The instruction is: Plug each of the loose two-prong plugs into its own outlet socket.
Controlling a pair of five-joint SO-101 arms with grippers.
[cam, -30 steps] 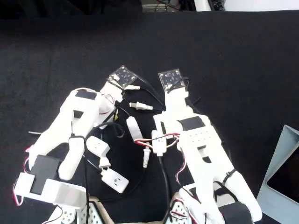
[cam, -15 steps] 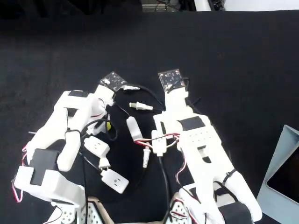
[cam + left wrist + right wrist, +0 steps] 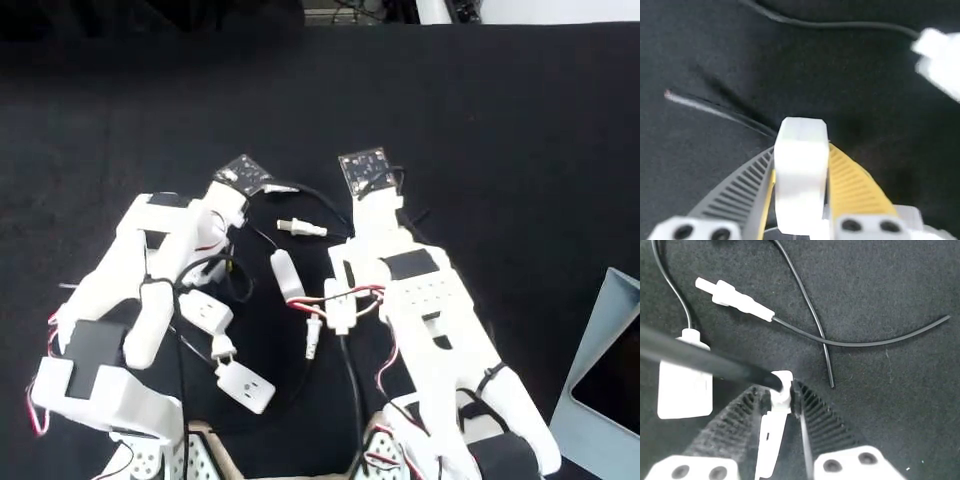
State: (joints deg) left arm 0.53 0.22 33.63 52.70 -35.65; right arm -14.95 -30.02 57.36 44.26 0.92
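In the left wrist view my left gripper point(image 3: 801, 150) is shut on a white plug body point(image 3: 800, 175), pinched between the grey finger point(image 3: 747, 185) and the yellow one. My right gripper point(image 3: 781, 390) is shut on a slim white plug point(image 3: 771, 437) with a black cable running off it. A loose two-prong plug point(image 3: 300, 227) lies between the two wrists in the high view. That loose plug point(image 3: 735, 300) also lies just beyond the right fingertips. Two white outlet sockets point(image 3: 207, 312) point(image 3: 245, 385) rest near the left arm's base.
A white block point(image 3: 684, 387) with a cable lies beside the right gripper. Thin black cables point(image 3: 810, 320) cross the black cloth. Another white plug point(image 3: 312, 340) lies between the arms. A grey-blue container point(image 3: 610, 380) stands at the right edge.
The left arm's wrist drew a little to the left and back, away from the loose plug. The right arm has not moved.
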